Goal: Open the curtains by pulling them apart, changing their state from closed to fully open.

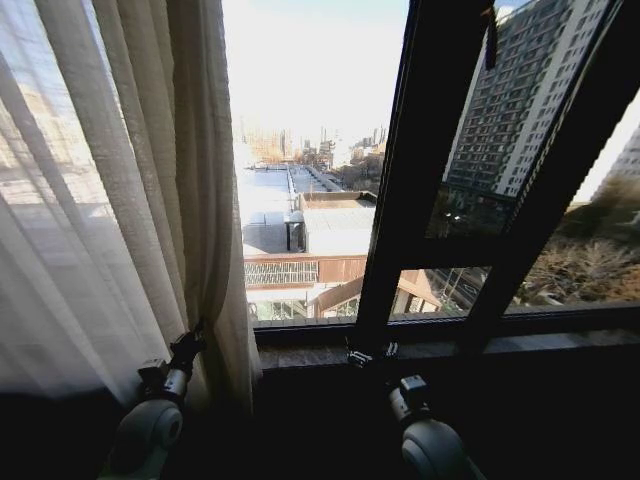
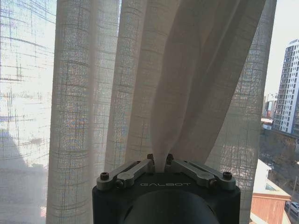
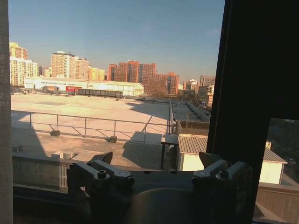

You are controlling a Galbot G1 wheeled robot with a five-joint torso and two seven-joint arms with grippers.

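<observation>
The left end effector [image 2: 160, 161], marked "GALBOT", pinches a fold of the curtains [image 2: 154, 79] gathered at the window's left; the right end effector [image 3: 156, 163] hangs released near the dark window frame [image 1: 425, 170].

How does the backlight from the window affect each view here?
Head view: sky blown out, window frame and both arms in dark silhouette. Left wrist view: light glows through the curtain pinched by the left gripper. Right wrist view: evenly exposed, right gripper shadowed.

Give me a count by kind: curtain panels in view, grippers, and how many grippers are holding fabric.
Curtain panels: 1, the curtain gathered at the left
Grippers: 2, left gripper and right gripper
Grippers pinching fabric: 1, the left
Total things: 3
</observation>
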